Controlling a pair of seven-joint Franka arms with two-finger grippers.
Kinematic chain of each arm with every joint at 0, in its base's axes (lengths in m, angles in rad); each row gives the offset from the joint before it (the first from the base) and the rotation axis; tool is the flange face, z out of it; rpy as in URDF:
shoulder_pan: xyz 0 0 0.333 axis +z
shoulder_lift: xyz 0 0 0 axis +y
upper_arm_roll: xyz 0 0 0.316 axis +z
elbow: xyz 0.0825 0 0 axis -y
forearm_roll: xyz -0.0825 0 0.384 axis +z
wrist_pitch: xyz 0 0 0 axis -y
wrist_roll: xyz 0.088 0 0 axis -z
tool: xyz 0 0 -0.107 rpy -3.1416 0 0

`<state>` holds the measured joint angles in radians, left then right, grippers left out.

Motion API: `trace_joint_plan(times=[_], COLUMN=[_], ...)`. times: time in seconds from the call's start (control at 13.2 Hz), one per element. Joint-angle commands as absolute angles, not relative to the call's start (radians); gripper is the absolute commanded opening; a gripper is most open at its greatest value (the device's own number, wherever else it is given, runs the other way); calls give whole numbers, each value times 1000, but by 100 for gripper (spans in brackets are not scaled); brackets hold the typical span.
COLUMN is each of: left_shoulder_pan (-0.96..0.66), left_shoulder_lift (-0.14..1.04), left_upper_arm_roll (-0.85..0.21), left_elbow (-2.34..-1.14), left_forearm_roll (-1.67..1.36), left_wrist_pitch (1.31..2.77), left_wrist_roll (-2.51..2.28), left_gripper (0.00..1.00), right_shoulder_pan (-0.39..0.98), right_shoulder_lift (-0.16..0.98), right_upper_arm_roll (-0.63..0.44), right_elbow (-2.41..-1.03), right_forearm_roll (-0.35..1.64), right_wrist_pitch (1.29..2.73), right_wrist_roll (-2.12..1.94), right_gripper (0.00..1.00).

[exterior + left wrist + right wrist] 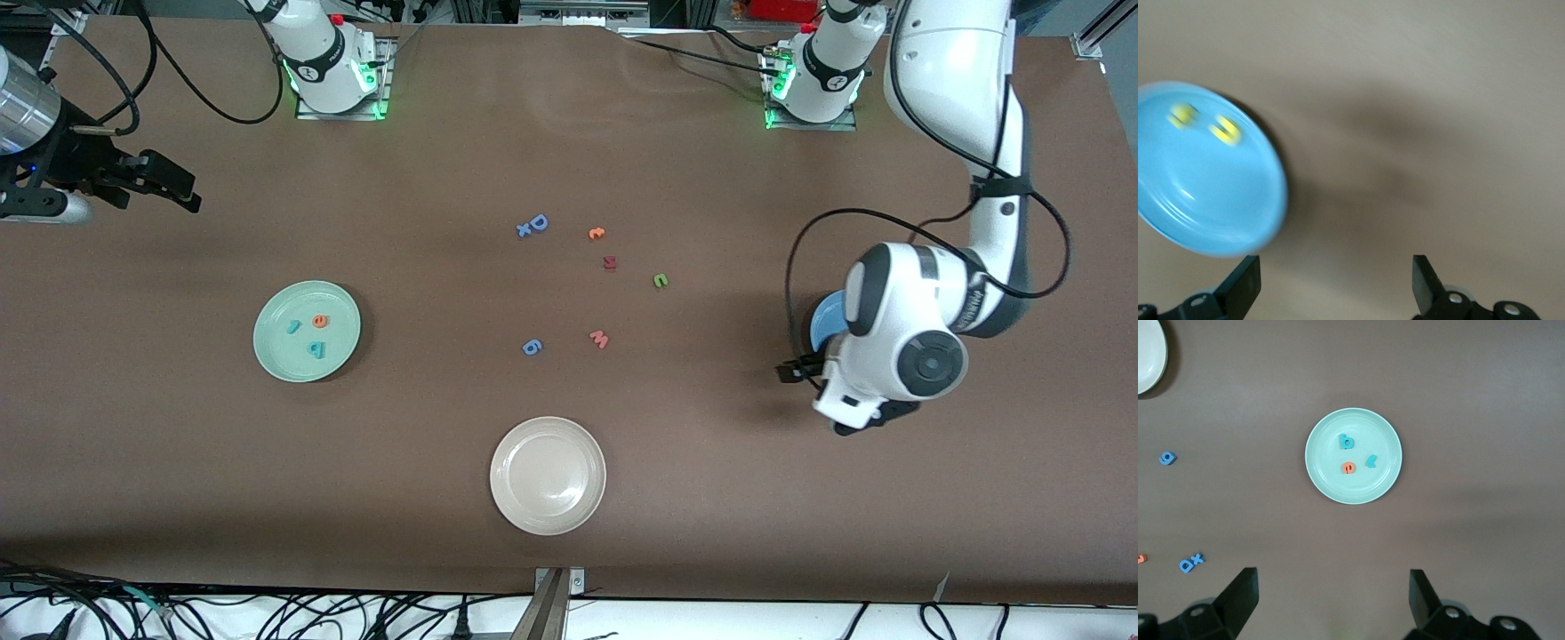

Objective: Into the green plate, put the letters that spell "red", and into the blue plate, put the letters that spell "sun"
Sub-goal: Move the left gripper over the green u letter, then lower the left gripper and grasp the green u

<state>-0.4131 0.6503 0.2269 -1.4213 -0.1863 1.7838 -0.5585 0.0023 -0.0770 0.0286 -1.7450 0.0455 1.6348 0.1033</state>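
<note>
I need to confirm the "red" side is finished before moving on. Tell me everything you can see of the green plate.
The round pale mint-green plate has a raised rim and a smooth, glossy, ceramic-looking surface. It sits flat and upright on the brown table, toward the right arm's end. Three small letter pieces lie apart inside it: an orange "e", a teal "r" and a teal "d". Nothing else touches it, and no claw is at it.
</note>
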Motion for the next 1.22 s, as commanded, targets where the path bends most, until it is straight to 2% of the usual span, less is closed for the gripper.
trace_joint_plan(times=[0.0, 0.15, 0.3, 0.46, 0.61, 0.84, 1.14], left_shoulder_pan=[-408, -406, -417, -434, -451, -506, -554], left_shoulder_lift=[594, 530, 413, 368, 368, 373, 416], left_upper_arm_roll=[149, 101, 42, -18, -54, -55, -55], left_elbow=[-1454, -1547, -1784, -1952, -2041, -2152, -2171], left_forearm_roll=[-210, -216, -253, -249, -247, -245, -183], left_wrist_pitch=[1786, 1848, 2077, 2332, 2460, 2532, 2575], left_wrist_roll=[-656, -657, -661, -753, -808, -851, -946], left_gripper=[100, 100, 100, 100, 100, 100, 100], right_shoulder_pan=[11, 18, 26, 26, 26, 26, 44], right_shoulder_lift=[-98, -92, -84, -84, -77, -43, -28], right_upper_arm_roll=[17, -15, -35, -34, -29, -32, -18], right_elbow=[-1766, -1761, -1761, -1761, -1759, -1724, -1694], right_forearm_roll=[35, 31, 32, 32, 32, 37, 35], right_wrist_pitch=[1652, 1657, 1675, 1675, 1674, 1669, 1666], right_wrist_roll=[87, 36, 21, 25, 21, 21, 34], right_gripper=[100, 100, 100, 100, 100, 100, 100])
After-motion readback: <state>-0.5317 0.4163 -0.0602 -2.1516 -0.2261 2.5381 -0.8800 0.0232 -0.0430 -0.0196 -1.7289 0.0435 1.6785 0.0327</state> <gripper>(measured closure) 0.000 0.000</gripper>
